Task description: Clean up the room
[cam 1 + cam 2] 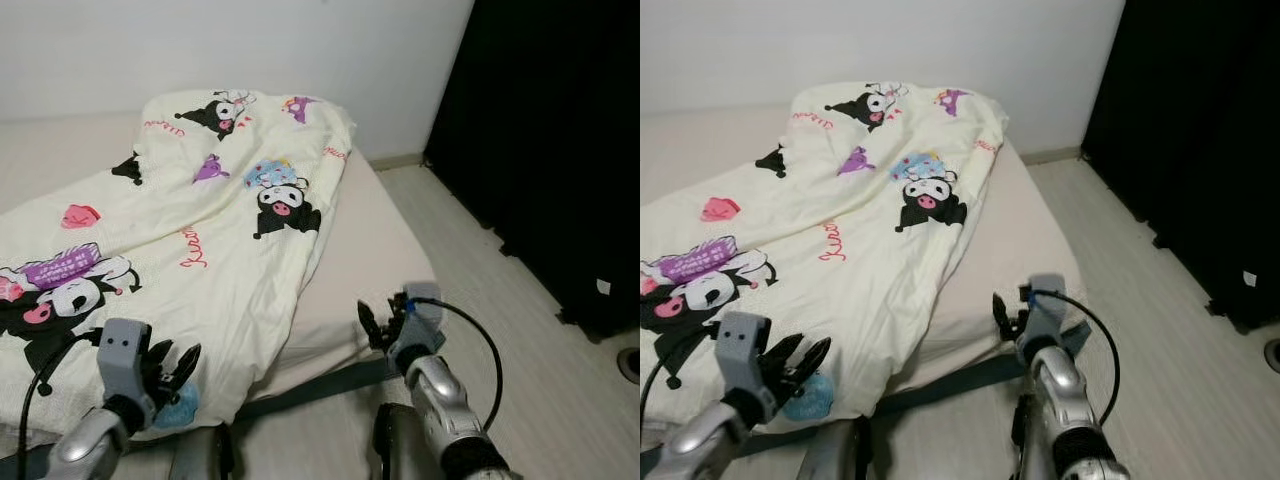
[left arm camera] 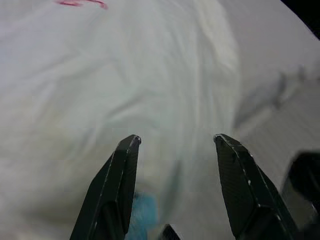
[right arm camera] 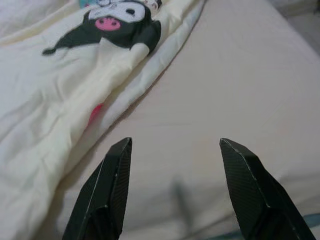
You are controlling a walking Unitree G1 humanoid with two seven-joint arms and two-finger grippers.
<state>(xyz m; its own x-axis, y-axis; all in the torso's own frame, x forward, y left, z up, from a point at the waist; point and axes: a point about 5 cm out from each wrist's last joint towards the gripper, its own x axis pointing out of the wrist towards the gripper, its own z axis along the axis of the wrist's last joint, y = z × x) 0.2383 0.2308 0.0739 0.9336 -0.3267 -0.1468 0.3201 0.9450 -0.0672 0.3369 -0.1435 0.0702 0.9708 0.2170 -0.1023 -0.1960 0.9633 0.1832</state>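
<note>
- While both sets of fingers stand parted and empty, you hold nothing: the left gripper (image 1: 172,368) hovers over the near hem of the cream blanket (image 1: 190,220), and the right gripper (image 1: 385,322) over the bare mattress (image 1: 375,235).
- That blanket lies skewed across the bed, running from 7 o'clock up to 12 o'clock, with its free edge sagging off the near side.
- If you pinch only one loose layer, it may slip out and bunch further.
- If your left fingers close too low, they may catch the grey bed frame (image 1: 330,380) under the hem.
- Both arms reach forward, bent, wrists level, left at 7 o'clock, right at 5 o'clock.
</note>
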